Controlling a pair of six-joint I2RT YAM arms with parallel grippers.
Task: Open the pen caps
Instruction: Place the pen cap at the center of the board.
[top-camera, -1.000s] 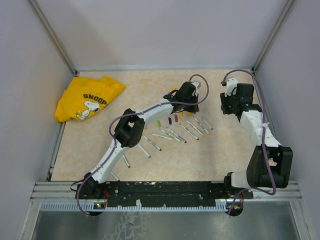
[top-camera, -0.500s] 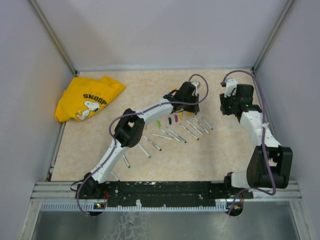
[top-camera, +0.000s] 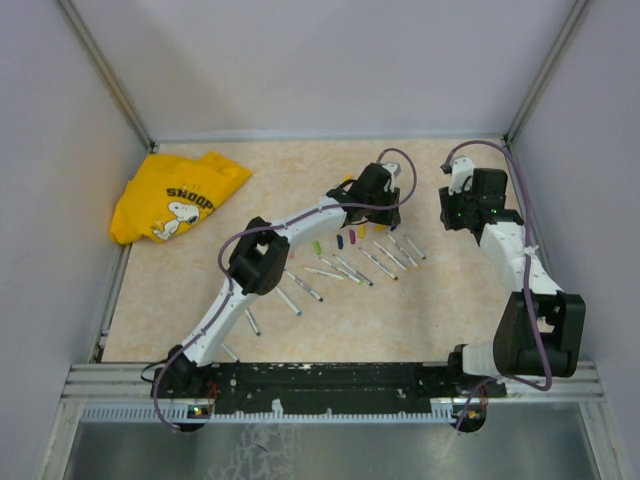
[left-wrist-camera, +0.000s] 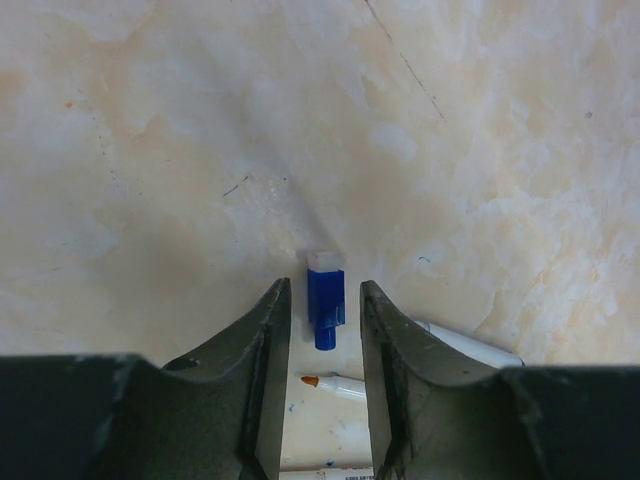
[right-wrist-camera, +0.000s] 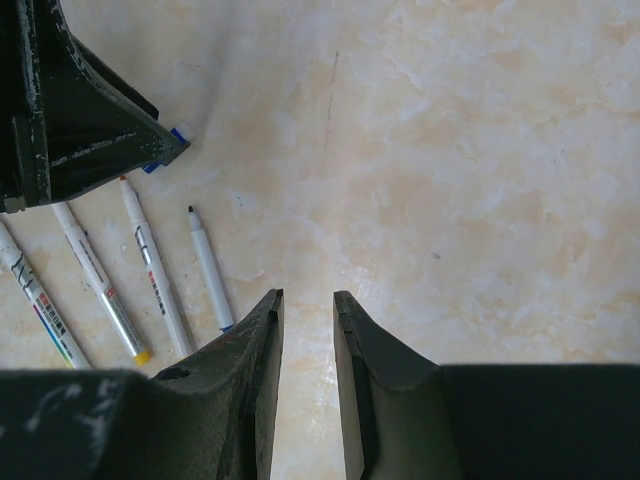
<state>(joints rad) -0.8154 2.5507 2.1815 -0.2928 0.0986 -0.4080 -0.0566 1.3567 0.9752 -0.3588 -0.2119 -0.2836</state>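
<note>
lying parallel to fingers (left-wrist-camera: 268, 335): blue cap (left-wrist-camera: 325, 298)

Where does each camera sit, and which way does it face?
Top external: above and behind the arms, looking down at the table; both arms show.
Left wrist: rides the left arm, faces down; left end effector straddles a blue cap.
Right wrist: rides the right arm, faces down at uncapped pens past right end effector.
Shared: both wrist views catch the blue cap.
</note>
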